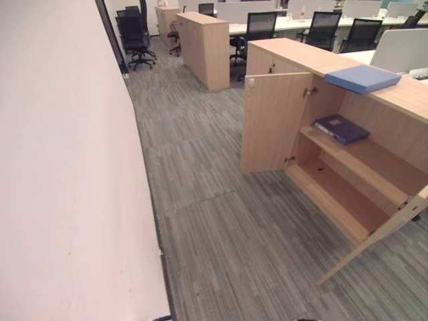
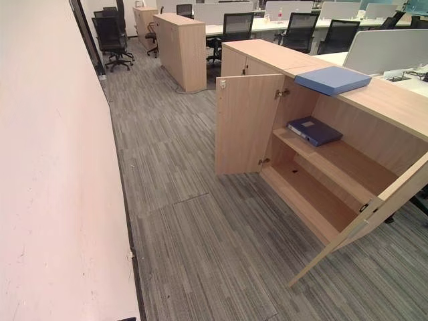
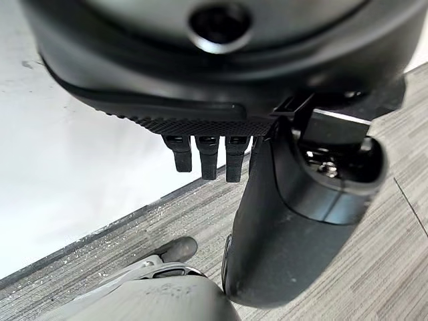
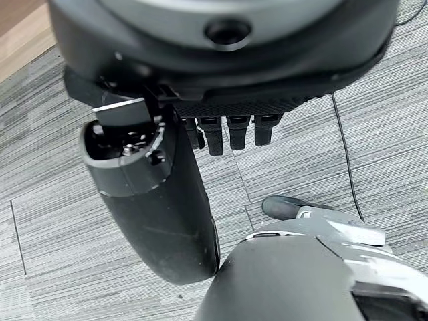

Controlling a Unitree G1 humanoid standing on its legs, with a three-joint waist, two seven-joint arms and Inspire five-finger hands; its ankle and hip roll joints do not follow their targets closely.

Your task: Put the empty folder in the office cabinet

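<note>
A wooden office cabinet (image 1: 275, 122) stands ahead on the right with both doors swung open. On its top lies a light blue folder (image 1: 362, 77), flat and overhanging the front edge a little. A darker blue folder (image 1: 341, 128) rests flat on the upper shelf inside; the lower shelf (image 1: 340, 195) is bare. My left hand (image 3: 294, 221) hangs low over the carpet near a white wall, fingers (image 3: 208, 157) relaxed and holding nothing. My right hand (image 4: 157, 214) also hangs over the carpet, its fingers (image 4: 227, 134) relaxed and empty. Both hands are well away from the cabinet.
A white wall (image 1: 60, 167) runs along my left. The cabinet's right door (image 1: 381, 234) juts out over the grey carpet (image 1: 221, 227). Farther back stand a second wooden cabinet (image 1: 204, 47), black office chairs (image 1: 134, 37) and white desks (image 1: 287, 25).
</note>
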